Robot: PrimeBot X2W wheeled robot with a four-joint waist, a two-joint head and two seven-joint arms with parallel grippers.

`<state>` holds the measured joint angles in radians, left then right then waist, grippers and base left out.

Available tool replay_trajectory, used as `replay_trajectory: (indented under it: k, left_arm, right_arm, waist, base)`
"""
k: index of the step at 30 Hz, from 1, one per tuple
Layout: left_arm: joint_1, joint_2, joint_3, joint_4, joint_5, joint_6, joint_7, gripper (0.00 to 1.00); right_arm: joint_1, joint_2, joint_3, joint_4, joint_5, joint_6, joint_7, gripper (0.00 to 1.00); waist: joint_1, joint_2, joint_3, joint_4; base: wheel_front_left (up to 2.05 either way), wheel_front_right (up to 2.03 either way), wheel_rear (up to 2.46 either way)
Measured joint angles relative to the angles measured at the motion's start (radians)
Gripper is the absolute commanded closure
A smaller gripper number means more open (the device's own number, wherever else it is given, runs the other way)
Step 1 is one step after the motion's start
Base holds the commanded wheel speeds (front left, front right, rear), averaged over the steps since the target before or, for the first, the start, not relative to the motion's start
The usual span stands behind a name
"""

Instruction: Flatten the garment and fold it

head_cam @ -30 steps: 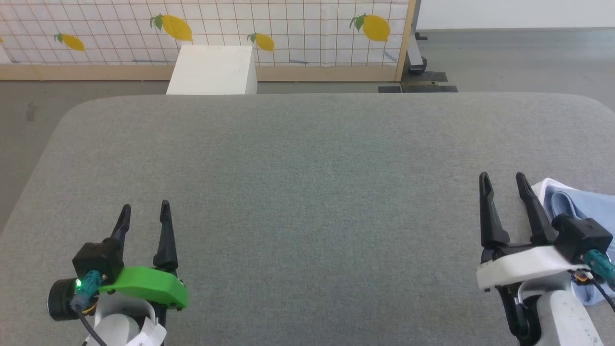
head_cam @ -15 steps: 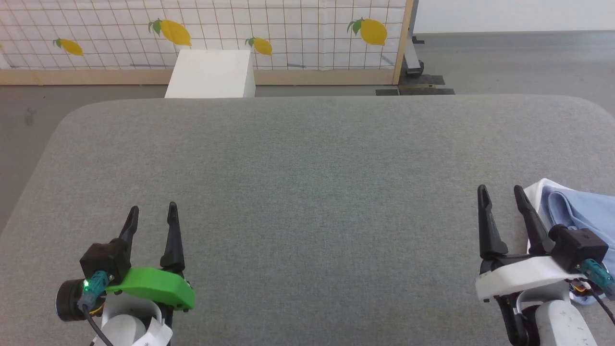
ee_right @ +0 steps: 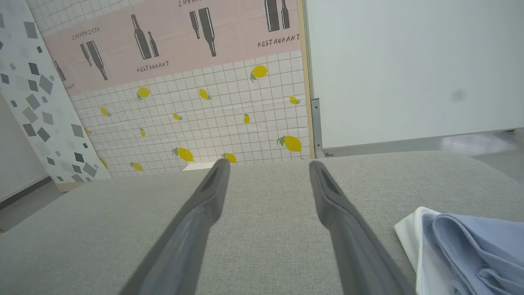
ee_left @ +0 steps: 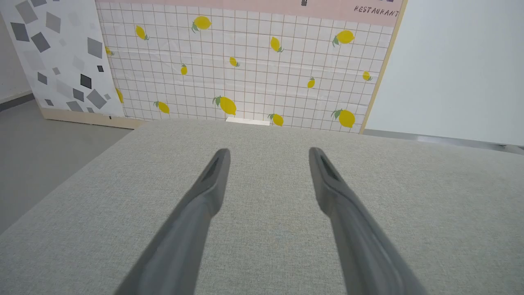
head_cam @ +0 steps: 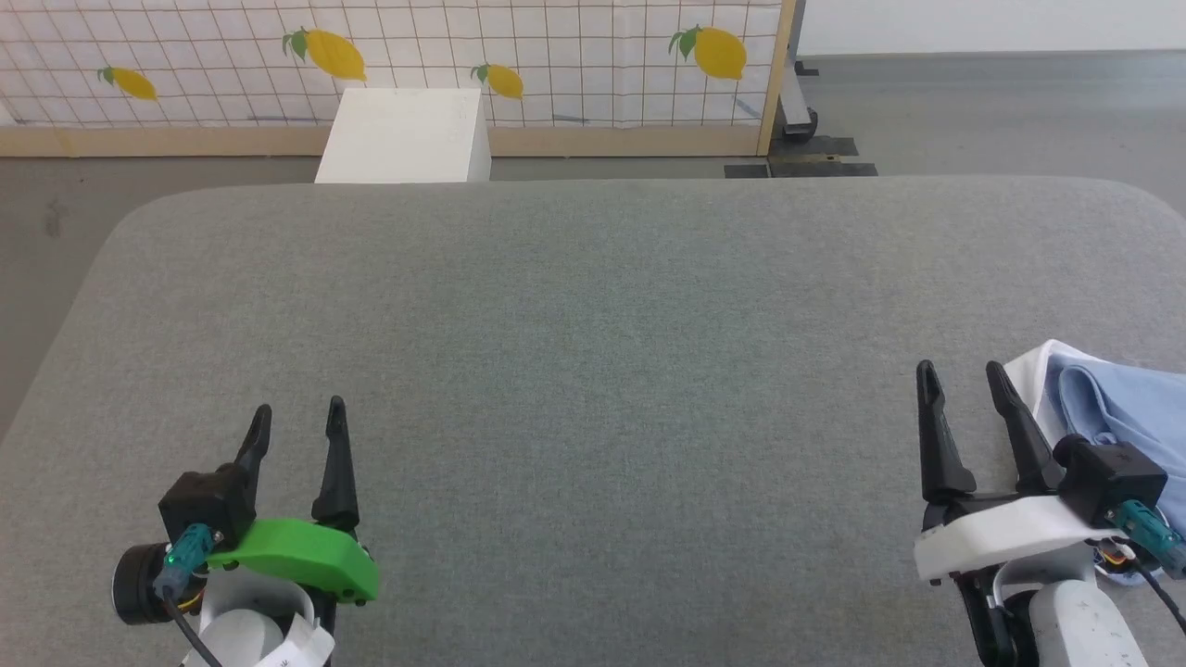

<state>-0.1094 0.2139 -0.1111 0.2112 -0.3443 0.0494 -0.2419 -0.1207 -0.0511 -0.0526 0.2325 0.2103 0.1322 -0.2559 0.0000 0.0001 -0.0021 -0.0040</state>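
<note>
I see left end effector point(head_cam: 299, 406) and right end effector point(head_cam: 959, 366) open, empty. The garment point(head_cam: 1126, 408) lies bunched on the desk point(head_cam: 593, 306) beside the right one; head view crops it, right wrist view shows its folds.

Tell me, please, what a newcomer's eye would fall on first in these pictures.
A broad grey table fills the middle of the head view, with a crumpled light blue shirt at its near right edge. The right end effector stands open just beside the shirt and the left end effector open at the near left, neither holding anything. Behind the table stands a bright lemon-patterned screen.
</note>
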Motion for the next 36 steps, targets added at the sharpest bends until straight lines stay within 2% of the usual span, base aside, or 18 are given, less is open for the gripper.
replay_trajectory:
  k: [10, 11, 36]
  left_arm:
    - [-0.001, 0.002, -0.006, 0.001, -0.006, 0.000, 0.000, 0.00]
    - [-0.001, 0.001, -0.006, 0.001, -0.006, 0.000, 0.000, 1.00]
    - [0.002, -0.021, 0.010, -0.030, 0.045, -0.005, 0.039, 1.00]
  right_arm:
    - [0.000, 0.000, 0.002, 0.000, 0.002, 0.000, 0.000, 0.00]
    - [0.000, 0.000, 0.002, 0.000, 0.002, 0.000, 0.000, 1.00]
    - [0.003, 0.000, 0.009, -0.032, -0.026, 0.000, 0.038, 1.00]
  waist:
    - [0.0000, 0.0000, 0.008, -0.001]
    - [0.0000, 0.0000, 0.008, 0.000]
    - [0.0000, 0.0000, 0.007, 0.000]
  base:
    - [0.00, 0.00, 0.00]
    - [0.00, 0.00, 0.00]
    - [0.00, 0.00, 0.00]
